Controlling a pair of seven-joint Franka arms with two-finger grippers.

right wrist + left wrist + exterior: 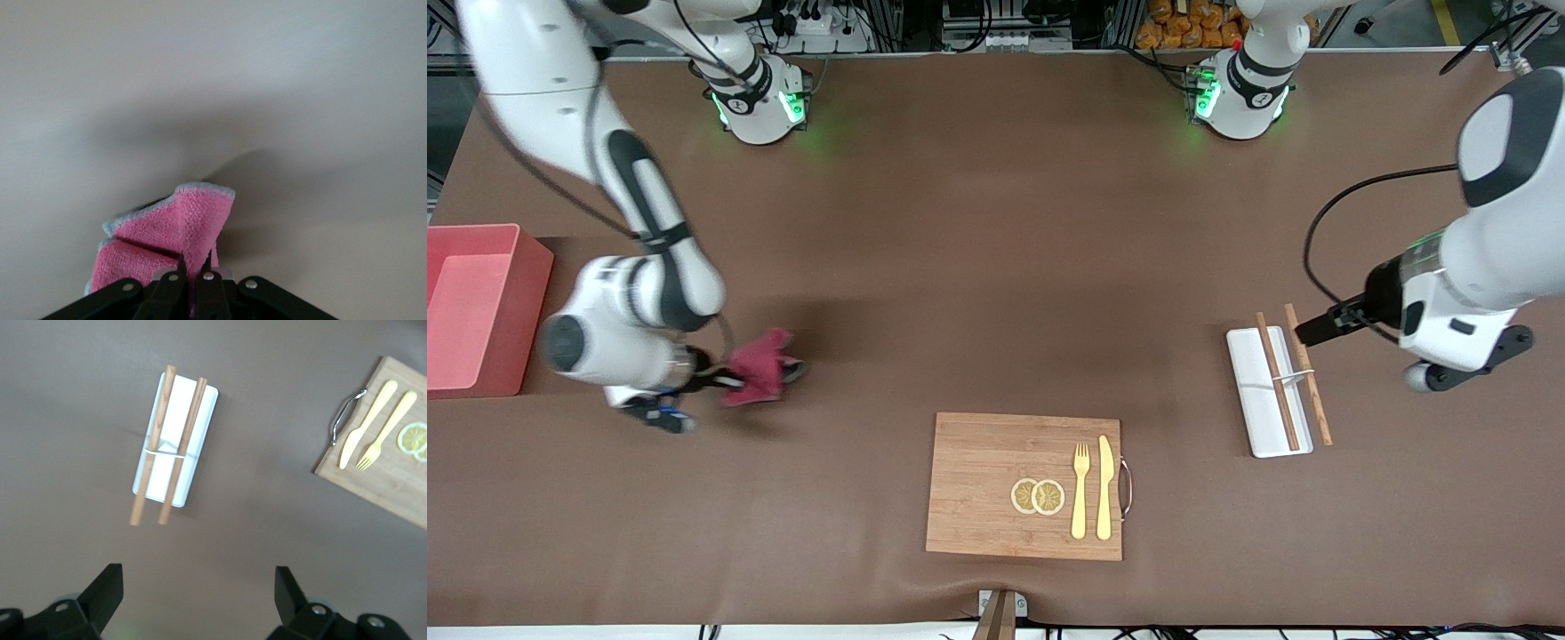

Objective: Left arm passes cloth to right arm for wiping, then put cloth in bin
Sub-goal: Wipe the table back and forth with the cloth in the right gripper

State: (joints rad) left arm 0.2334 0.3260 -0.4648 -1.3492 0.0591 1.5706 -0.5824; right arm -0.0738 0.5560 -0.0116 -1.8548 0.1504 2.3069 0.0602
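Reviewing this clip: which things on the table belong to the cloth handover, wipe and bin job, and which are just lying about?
Belongs to the job:
- cloth, gripped by the right pincer
- bin, at the right arm's end of the table
- left pincer, open, moving near the white tray

Lying about:
- white tray, with chopsticks
- wooden board
- fork
- knife
- lemon slices

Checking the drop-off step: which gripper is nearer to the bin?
Right. The right gripper, shut on the cloth, is beside the bin. The left gripper is open and moving by the white tray, at the left arm's end.
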